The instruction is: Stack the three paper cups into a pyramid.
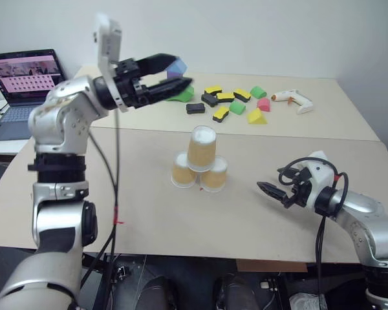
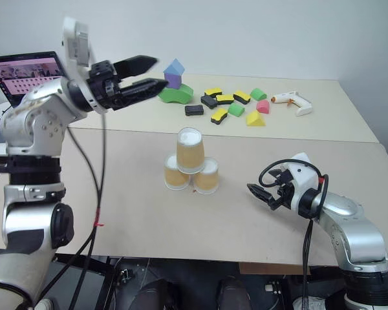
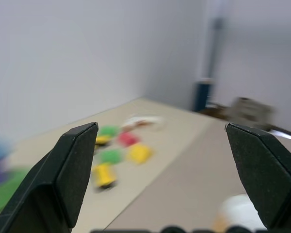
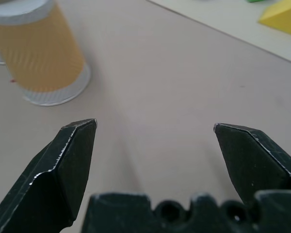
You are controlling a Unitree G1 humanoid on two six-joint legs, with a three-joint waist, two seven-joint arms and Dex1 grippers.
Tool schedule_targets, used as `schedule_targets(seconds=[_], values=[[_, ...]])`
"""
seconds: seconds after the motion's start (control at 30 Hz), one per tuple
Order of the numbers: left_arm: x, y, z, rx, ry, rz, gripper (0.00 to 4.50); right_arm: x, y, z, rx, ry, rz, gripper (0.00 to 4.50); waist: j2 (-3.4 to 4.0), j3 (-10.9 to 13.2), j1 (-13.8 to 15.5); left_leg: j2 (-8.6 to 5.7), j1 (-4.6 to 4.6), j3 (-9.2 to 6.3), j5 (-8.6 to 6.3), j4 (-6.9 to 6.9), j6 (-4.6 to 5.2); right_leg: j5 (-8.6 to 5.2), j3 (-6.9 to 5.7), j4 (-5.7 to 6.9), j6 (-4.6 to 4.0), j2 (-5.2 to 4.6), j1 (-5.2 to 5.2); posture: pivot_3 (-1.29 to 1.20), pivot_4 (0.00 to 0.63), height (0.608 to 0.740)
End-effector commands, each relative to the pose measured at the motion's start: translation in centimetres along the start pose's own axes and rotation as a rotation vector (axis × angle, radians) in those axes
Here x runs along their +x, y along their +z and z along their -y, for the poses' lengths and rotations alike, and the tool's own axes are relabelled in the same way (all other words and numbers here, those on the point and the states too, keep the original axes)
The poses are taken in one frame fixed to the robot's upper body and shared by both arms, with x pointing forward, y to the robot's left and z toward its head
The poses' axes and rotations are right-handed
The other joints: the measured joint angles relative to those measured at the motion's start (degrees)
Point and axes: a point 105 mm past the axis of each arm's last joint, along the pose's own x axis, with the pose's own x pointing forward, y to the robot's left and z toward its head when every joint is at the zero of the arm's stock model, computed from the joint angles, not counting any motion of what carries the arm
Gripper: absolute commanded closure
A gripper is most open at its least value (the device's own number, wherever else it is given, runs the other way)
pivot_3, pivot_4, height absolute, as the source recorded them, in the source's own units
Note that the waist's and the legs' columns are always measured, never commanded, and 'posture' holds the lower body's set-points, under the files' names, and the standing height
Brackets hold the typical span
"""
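1. The pyramid (image 1: 200, 161) of three paper cups stands mid-table (image 1: 149, 219), the only obstacle on the near board; bare surface lies all around it.
2. The right gripper (image 1: 276, 192), jaws wide, hangs low beside the cups, with open table between them.
3. The left gripper (image 1: 174, 73), jaws apart, hangs high above the table, well clear of the cups.
4. Scattered foam blocks (image 1: 233, 102), a block tower (image 2: 174, 82) and a glue gun (image 1: 292, 99) crowd the far board.
5. A laptop (image 1: 22, 81) bounds the far left.

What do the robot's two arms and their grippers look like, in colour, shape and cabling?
Both arms are silver-grey metal with black joint sections. The left gripper and right gripper each have two black, tapered, pointed fingers on a black base. A white housing sits at each wrist. Black cables run loosely along both arms; the left cable carries a small red mark.
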Motion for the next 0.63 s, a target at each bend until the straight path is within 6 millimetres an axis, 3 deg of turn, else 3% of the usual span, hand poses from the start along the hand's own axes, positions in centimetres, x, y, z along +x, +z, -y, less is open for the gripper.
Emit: schedule_targets(seconds=[0.03,0.17,0.33,0.47,0.63], values=[[-3.8,0.4,-4.7,0.048,0.371,0.053,0.02,-0.2,2.3,3.4,-0.049,-0.194,0.076,0.00,-0.05,0.03,0.08,-0.01,-0.03,0.00,0.00,0.00,0.00,0.00,0.01,-0.01,0.00,0.01,-0.01,0.00,0.150,0.703],[-9.3,-2.7,-8.4,0.057,0.723,0.028,0.02,1.0,3.5,6.8,-0.067,-0.424,0.127,0.00,-0.05,0.02,-0.31,-0.07,0.04,0.18,0.00,-0.11,0.00,0.01,0.11,0.01,0.00,-0.03,-0.10,0.00,0.150,0.703],[-15.5,-8.3,-10.4,0.059,1.066,-0.041,0.02,2.2,2.0,8.7,-0.053,-0.605,0.122,0.00,-0.07,0.01,0.24,-0.04,0.02,0.21,0.00,-0.13,-0.01,0.00,0.11,-0.01,0.00,0.00,-0.12,0.00,0.150,0.703],[-17.3,-10.0,-10.3,0.068,1.138,-0.041,0.02,2.6,0.5,8.5,-0.014,-0.625,0.115,0.00,-0.07,0.01,0.53,-0.10,-0.10,0.23,0.00,-0.11,0.00,0.00,0.04,0.00,0.01,-0.03,-0.19,0.00,0.150,0.703],[-17.4,-9.8,-10.0,0.084,1.130,-0.018,0.02,2.5,-1.2,8.3,-0.007,-0.615,0.083,0.00,-0.06,0.01,0.44,-0.07,-0.10,0.22,0.00,-0.06,0.00,0.00,0.04,0.07,0.01,-0.02,-0.19,0.00,0.150,0.703]])
